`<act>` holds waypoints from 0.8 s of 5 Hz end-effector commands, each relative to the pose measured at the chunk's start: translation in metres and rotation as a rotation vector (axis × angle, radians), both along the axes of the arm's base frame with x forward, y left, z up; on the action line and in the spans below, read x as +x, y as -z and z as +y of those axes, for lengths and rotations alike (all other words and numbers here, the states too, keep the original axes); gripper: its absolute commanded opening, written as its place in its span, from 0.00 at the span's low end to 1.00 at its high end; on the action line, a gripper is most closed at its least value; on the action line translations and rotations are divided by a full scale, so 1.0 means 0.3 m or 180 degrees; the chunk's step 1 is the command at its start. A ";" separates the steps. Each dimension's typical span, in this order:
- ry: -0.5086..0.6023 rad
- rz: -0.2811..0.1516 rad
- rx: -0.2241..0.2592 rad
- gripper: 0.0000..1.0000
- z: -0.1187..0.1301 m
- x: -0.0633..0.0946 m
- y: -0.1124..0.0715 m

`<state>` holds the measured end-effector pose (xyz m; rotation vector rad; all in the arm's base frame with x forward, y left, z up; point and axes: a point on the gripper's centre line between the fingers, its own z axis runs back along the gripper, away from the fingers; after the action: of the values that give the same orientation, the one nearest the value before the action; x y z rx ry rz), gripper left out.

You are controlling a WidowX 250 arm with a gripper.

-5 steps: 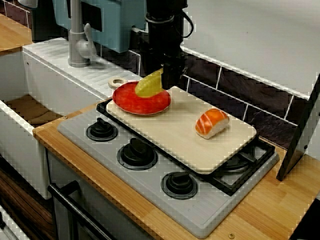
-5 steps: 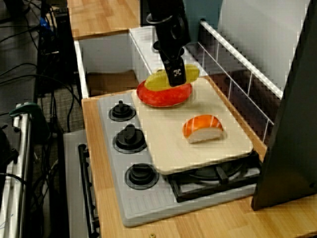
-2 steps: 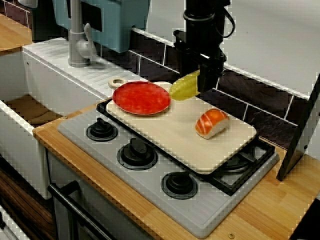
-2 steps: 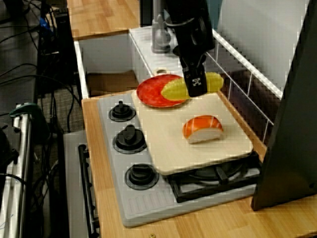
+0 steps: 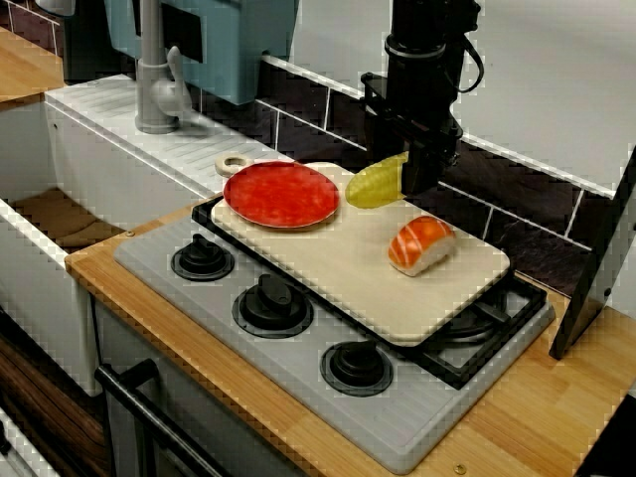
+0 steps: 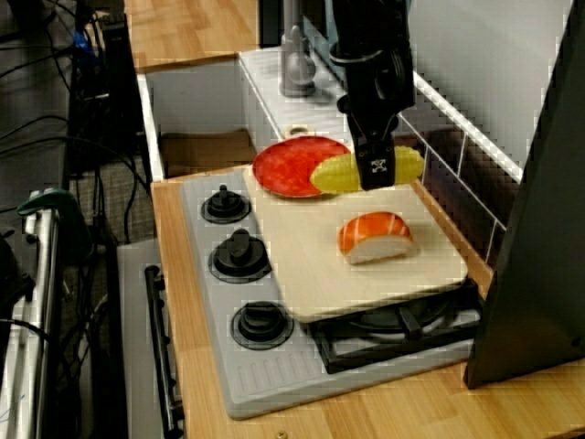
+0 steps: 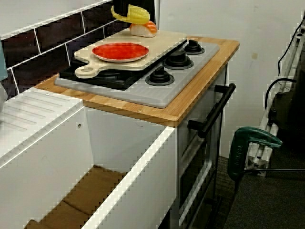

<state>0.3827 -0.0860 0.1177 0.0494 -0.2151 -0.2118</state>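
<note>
The yellow toy food piece (image 5: 375, 186), a curved, tapering shape with a greenish tint, hangs in the air over the back part of the cutting board (image 5: 343, 266). It is clear of the wood as far as the view from the front shows. The gripper (image 5: 412, 179) has its fingers clenched on it. In the view from the side the black fingers cross it close to its middle, so that one end sticks out toward the plate and the other toward the tiled wall (image 6: 462, 146). It looks like moulded plastic: probably light, stiff and not fragile, with a bumpy skin that could slide or swivel between the pads. A hold across the thick middle, as here, seems the surest place. In the view from the front, the empty red plate (image 5: 281, 195) lies on the board at nine o'clock from the piece, just beside it. The salmon sushi (image 5: 420, 243) rests on the board at five o'clock, near but apart. The board lies across the stove (image 5: 298, 383), whose three knobs (image 5: 272, 303) run along its front edge. The faucet (image 5: 154, 79) stands well apart at ten o'clock, by the sink (image 5: 60, 219).
</note>
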 end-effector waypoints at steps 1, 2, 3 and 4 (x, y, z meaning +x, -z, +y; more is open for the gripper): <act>-0.0050 -0.0134 0.0008 0.00 0.022 0.010 -0.021; -0.0051 -0.0100 0.0038 0.00 0.026 0.006 0.002; -0.0031 -0.0106 0.0060 0.00 0.017 0.000 0.011; -0.0015 -0.0109 0.0073 0.00 0.012 -0.002 0.012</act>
<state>0.3859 -0.0810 0.0998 0.0788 -0.2067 -0.2065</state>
